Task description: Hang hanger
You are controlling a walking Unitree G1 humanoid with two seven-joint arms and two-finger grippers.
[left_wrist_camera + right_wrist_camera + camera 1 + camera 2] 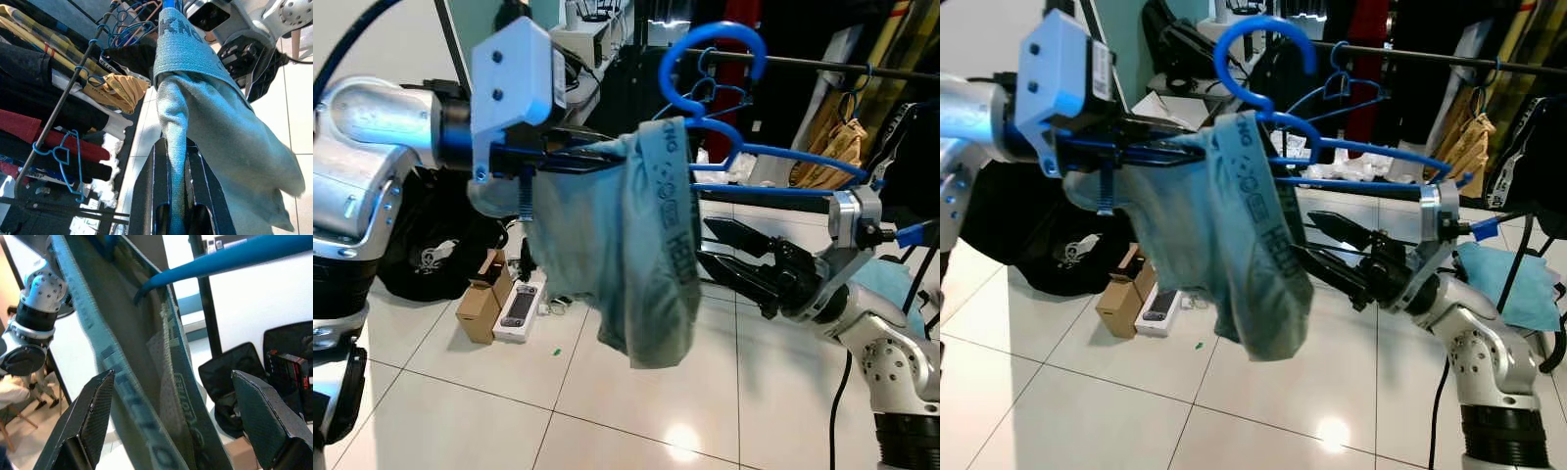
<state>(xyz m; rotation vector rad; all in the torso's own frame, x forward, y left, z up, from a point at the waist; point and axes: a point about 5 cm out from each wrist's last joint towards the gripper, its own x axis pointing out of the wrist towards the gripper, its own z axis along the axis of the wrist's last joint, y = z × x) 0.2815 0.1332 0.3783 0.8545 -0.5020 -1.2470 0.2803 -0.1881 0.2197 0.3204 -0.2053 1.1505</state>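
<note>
Left end effector (570,155) grips blue hanger (773,152) bearing pale garment (636,255).

Light: bright, even, indoor
Glare: white spot on glossy floor tiles (683,439)
Shadows: dark clothes rack (58,105) background
Blur: right wrist view soft; cloth (146,377) close, unfocused

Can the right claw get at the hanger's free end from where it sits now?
Probably yes: the right claw is open just below the blue hanger, nothing between them. The grey garment hangs beside it and might brush the fingers.
</note>
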